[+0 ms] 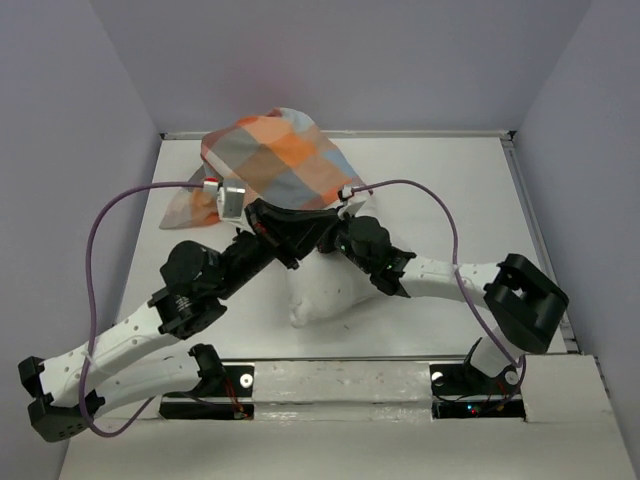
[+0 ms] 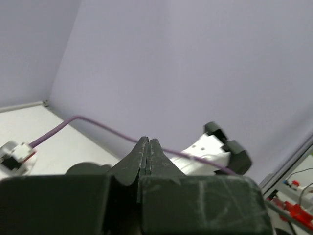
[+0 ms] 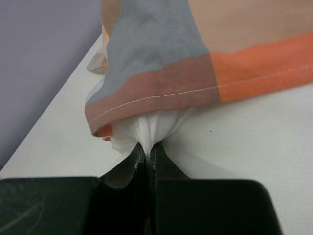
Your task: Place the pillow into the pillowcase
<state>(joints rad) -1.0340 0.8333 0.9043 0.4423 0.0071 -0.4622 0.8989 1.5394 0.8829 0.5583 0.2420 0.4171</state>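
The pillow [image 3: 146, 128] is partly covered by the pillowcase [image 3: 161, 54], and a white corner of it bunches just below the case's hem. The right gripper [image 3: 147, 147] pinches that corner. The left gripper [image 2: 148, 143] is pressed together with nothing visible in it. The pinch should be held firm while the corner is pushed deeper under the hem.

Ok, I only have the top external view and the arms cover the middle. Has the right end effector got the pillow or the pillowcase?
Observer: The pillow. On the right wrist view, the right end effector is shut on a pinch of white pillow fabric, just under the pillowcase hem.
Operator: And the left one, is it holding the case?
Observer: Not that I can see. On the left wrist view, the left end effector is shut with no fabric showing in it, and it points at the bare wall.
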